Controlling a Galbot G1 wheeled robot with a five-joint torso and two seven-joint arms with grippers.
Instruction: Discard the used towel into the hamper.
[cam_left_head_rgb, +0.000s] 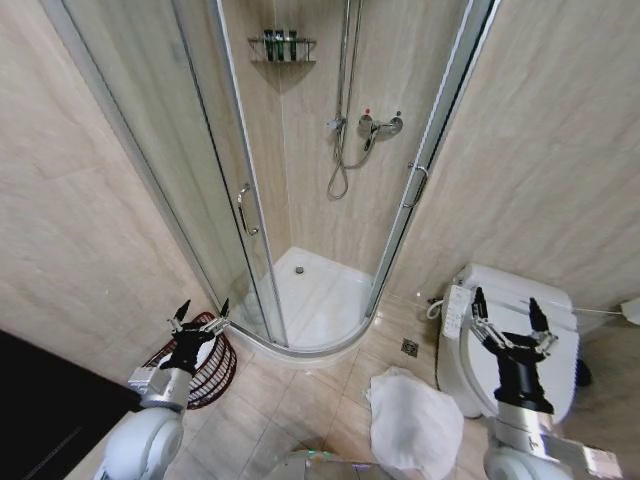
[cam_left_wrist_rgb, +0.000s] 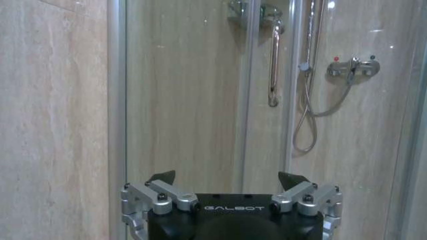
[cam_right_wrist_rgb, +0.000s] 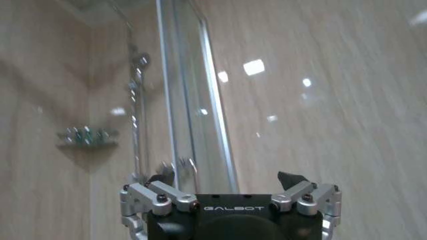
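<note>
Both grippers, left and right, hang spread and empty. Your towel lies crumpled on the floor between toilet and shower tray. Bring the right one down onto its bunched middle. Hamper stands under the left gripper, with something pale inside.

Even, bright indoor light, glare spots on the tiled wall; wrist views soft and blurred, head view bent at edges.

Hamper showing reddish-brown open weave; towel lying white at 5 o'clock; toilet white; walls showing beige marbling; grippers black-silver.
</note>
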